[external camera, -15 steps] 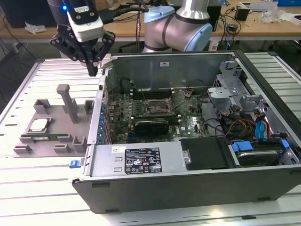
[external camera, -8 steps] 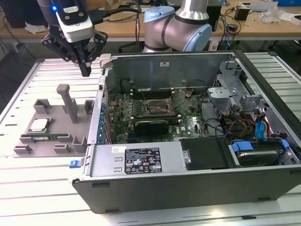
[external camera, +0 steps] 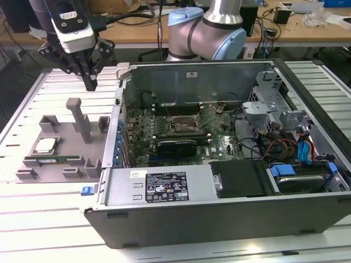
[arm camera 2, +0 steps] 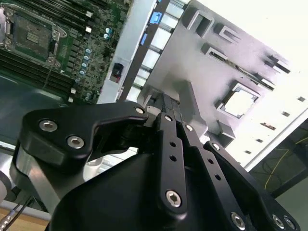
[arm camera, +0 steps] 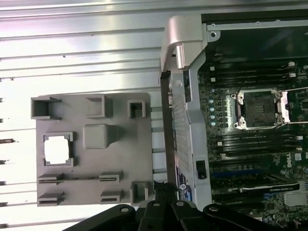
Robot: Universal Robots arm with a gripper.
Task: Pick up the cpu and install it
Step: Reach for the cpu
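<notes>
Here, one cpu (external camera: 45,145) lies flat in a square pocket of the single grey tray (external camera: 66,137). The tray sits on the slatted desk (external camera: 33,219), to the exterior view's left of the one open computer case (external camera: 219,216). The pincer (external camera: 91,84) hangs above the tray's far side, closed on nothing (well apart from the cpu). One socket (external camera: 181,125) sits inside the case.

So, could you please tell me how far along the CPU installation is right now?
Nothing looks done yet: the cpu lies in its grey holder outside the case. In hand: nothing; the claw hangs shut and empty above the holder, apart from the cpu. Left: the pickup and the seating, as the motherboard socket sits empty.
</notes>
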